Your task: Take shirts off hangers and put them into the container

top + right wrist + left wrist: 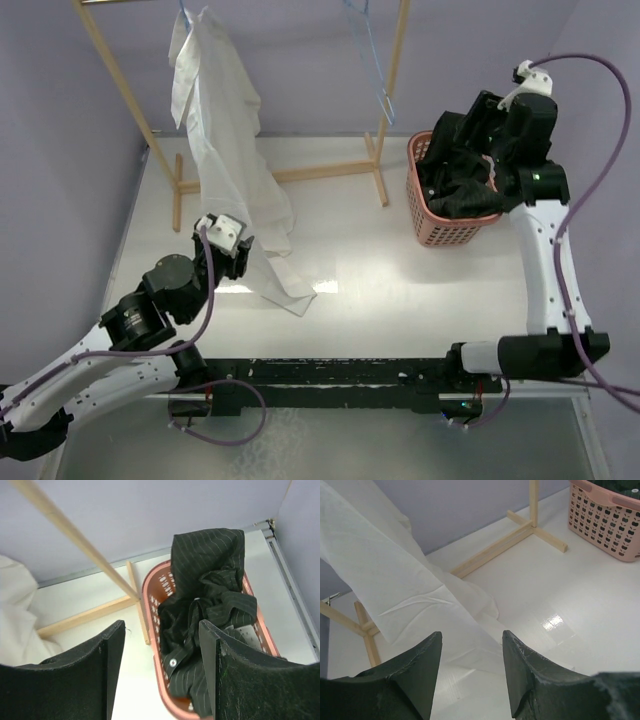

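- black shirt point(455, 190) heaped in pink basket point(440, 235), 2 o'clock on surface point(400, 290)
- white shirt point(215, 130) hangs on blue hanger point(183, 15), wooden rack point(120, 90), 11 o'clock; hem touches surface
- second hanger point(384, 97) bare, 1 o'clock
- right pincer point(160, 630) released, over basket
- left pincer point(470, 640) released, near white hem

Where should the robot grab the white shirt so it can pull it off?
Probably pinch the hanging middle of the white shirt, coming from the near-left side, where the left gripper faces it with its jaws open. There the cloth hangs loose in folds, easy to pinch. Its tail lies flat on the table, which is harder to catch.
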`<state>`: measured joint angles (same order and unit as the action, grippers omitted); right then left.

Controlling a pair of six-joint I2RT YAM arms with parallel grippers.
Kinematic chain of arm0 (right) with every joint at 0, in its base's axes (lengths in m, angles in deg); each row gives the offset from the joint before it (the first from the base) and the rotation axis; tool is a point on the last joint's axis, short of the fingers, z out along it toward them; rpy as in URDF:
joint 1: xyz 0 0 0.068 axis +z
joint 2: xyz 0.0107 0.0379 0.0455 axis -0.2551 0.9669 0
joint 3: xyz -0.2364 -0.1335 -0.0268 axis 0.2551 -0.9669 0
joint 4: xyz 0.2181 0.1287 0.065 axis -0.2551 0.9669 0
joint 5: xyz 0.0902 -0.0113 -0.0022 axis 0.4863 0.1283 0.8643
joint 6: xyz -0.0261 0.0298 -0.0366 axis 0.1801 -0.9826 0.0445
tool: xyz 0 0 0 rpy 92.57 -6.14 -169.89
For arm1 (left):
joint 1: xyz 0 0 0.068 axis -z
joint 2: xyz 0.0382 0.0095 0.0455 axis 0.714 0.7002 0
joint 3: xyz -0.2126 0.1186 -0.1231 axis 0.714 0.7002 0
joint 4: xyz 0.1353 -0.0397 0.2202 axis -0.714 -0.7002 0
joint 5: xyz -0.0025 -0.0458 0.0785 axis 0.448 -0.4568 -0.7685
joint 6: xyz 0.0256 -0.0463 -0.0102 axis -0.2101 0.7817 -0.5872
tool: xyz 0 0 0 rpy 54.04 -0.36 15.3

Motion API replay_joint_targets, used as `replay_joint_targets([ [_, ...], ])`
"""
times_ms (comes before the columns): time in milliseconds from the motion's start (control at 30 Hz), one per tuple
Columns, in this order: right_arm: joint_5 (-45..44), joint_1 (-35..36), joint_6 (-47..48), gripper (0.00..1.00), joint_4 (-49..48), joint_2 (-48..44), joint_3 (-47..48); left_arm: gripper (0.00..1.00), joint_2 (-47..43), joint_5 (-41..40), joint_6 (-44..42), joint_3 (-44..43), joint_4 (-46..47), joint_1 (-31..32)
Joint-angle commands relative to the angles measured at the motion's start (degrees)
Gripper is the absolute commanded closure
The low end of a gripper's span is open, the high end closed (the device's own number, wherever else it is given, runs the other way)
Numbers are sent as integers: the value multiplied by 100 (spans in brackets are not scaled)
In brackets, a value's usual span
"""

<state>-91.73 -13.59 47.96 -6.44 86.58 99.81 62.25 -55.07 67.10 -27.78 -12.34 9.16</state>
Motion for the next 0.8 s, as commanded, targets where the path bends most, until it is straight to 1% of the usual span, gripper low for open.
replay_joint_targets([
  [0,254,414,189,38,-132,-1258,-380,45,-189,-196,121,-70,114,-57],
  [33,124,696,357,38,-267,-1476,-397,45,-196,-202,118,-82,102,-75],
  [67,43,1122,498,39,-373,-1616,-329,46,-225,-206,131,-93,105,-86],
  [100,209,1337,563,40,-359,-1664,-157,46,-247,-200,139,-96,107,-112],
  [200,1324,1538,469,41,-65,-1423,652,47,-356,-184,168,-109,108,-203],
  [267,1964,1670,348,42,-90,-1177,1050,47,-430,-258,189,-116,151,-245],
  [300,2206,1773,320,42,-109,-1046,1280,47,-453,-305,198,-138,166,-253],
  [400,2577,2167,308,42,-131,-544,1863,47,-500,-343,221,-414,142,-251],
  [467,2735,2497,306,42,-75,-47,2419,48,-513,-287,284,-797,40,-253],
  [567,2721,2952,360,41,277,845,3542,53,-501,-136,279,-1395,-245,-251],
  [700,2711,3348,293,40,626,2045,5094,56,-279,-163,436,-2611,-1256,-251],
  [767,2669,3534,220,39,544,2431,5538,57,-239,-248,539,-3165,-1748,-253],
])
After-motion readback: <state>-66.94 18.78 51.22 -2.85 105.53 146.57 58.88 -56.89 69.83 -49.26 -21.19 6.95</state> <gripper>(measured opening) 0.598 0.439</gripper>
